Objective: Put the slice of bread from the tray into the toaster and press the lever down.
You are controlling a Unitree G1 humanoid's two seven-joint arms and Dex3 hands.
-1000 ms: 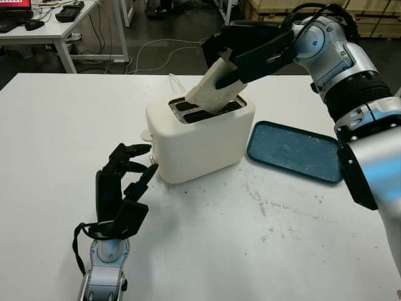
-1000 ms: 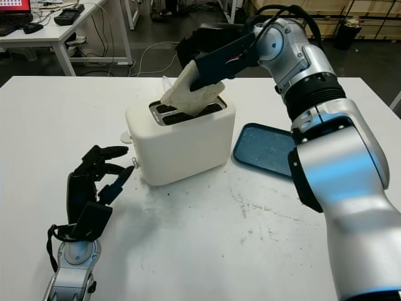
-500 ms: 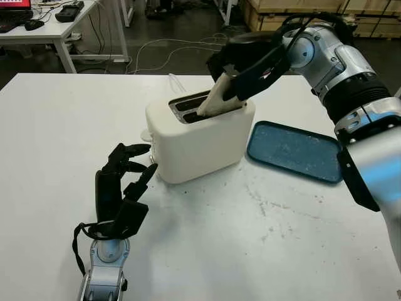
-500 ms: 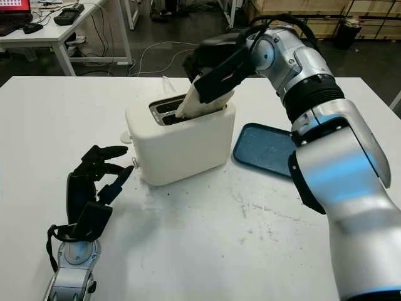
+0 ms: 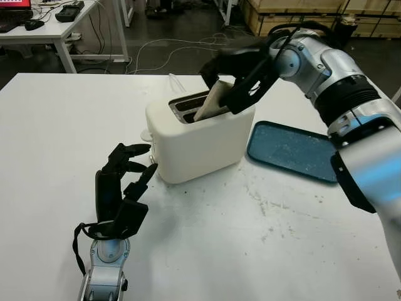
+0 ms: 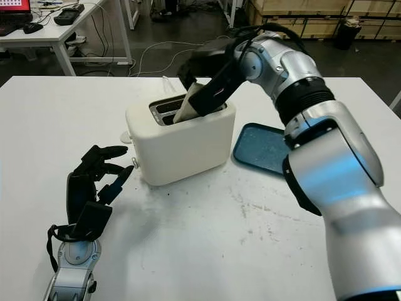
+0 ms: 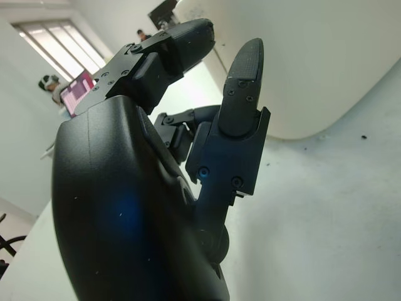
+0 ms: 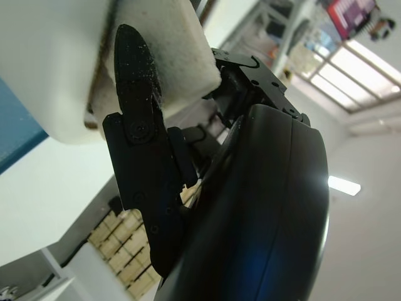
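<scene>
Left eye view: nearest, just in front of the white toaster (image 5: 199, 139), the left hand (image 5: 122, 182) is held upright, released and holding nothing. Beside the toaster lies the blue tray (image 5: 293, 151). Above the toaster, the slice of bread (image 5: 213, 100) is grasped by the right hand (image 5: 241, 74), tilted and partly lowered into a slot.

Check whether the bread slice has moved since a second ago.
Yes. The bread slice, gripped by the right hand, has sunk deeper into the toaster slot; the toaster itself stayed put.
</scene>
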